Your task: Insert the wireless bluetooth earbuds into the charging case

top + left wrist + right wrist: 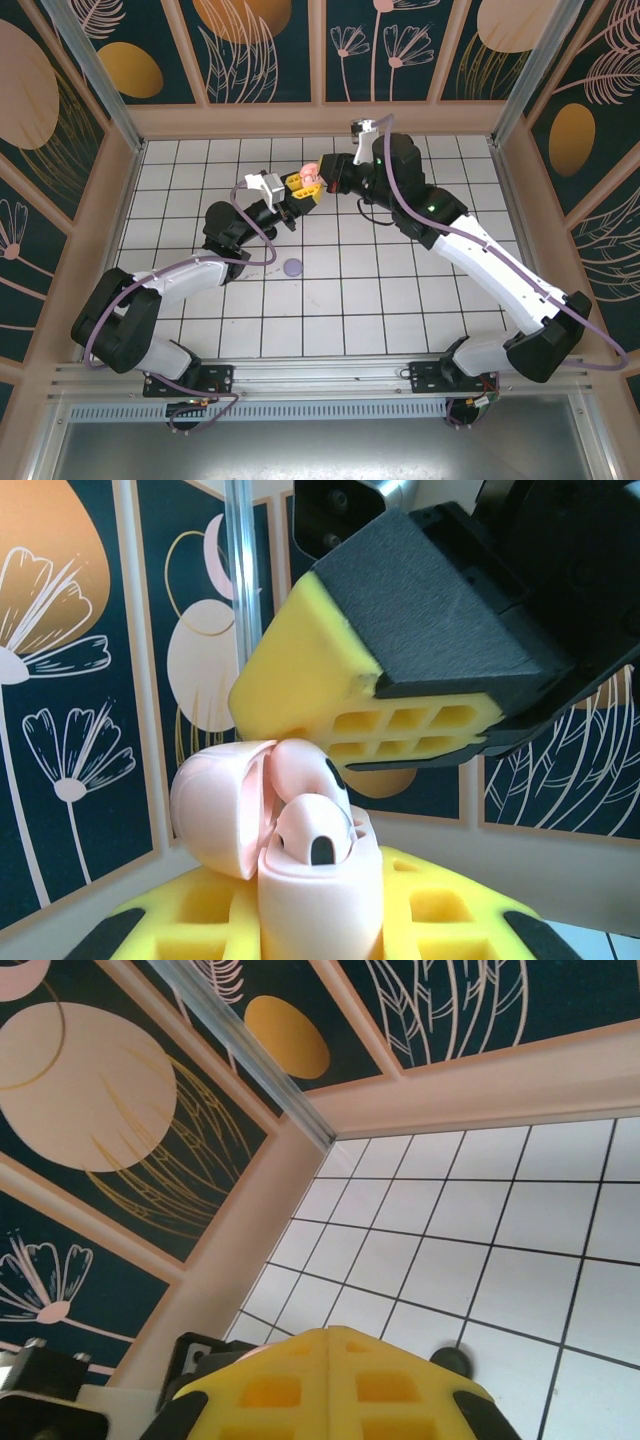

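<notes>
- Clamping the pink charging case (320, 905) between its yellow pads (455, 915), the left gripper (303, 190) is almost closed and raised above the white tiled desk (400, 300), toward the far side.
- The case stands upright in that grip, with its lid (215, 800) hinged open and swung to the left in the left wrist view.
- Two pink earbuds are in the open case. The front earbud (312, 832) sits low in its well, a dark spot facing the camera. The rear earbud (300, 765) stands behind it, higher up and right beside the lid.
- The right gripper (325, 180) meets the left one nearly tip to tip in the top view, with the pink case between them.
- Its jaws are fully closed: in the right wrist view (330, 1380) the yellow pads press together and nothing is visible between them.
- From the left wrist view, the right gripper (340, 695) hangs tilted directly over the rear earbud. I cannot tell whether its tip touches the earbud or stops just short.
- A lilac round case (293, 267) lies flat on the desk near the left forearm, well apart from both grippers.
</notes>
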Robot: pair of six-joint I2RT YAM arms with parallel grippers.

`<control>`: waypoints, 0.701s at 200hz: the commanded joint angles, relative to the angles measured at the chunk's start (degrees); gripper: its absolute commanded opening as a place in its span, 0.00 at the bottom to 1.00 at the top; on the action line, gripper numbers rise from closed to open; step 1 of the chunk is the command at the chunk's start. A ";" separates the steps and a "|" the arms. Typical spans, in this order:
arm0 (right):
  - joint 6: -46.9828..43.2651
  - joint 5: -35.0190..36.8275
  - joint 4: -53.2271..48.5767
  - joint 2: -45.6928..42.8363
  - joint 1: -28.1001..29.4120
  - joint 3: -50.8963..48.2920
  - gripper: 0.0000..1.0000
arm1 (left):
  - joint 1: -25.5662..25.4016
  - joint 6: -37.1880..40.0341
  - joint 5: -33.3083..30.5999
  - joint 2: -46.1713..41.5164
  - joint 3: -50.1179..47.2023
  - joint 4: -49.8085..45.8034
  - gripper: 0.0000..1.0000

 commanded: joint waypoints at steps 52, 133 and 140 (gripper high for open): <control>1.16 0.38 -2.76 -4.23 2.26 -0.39 0.06 | -0.38 -0.46 0.56 -0.95 1.18 2.40 0.00; -3.88 0.53 -13.62 3.77 -2.24 14.11 0.07 | -0.38 1.63 3.07 -0.82 0.35 0.56 0.00; -4.58 -0.25 -15.10 5.75 -2.54 15.83 0.07 | -0.37 1.89 3.65 -0.69 0.41 0.12 0.00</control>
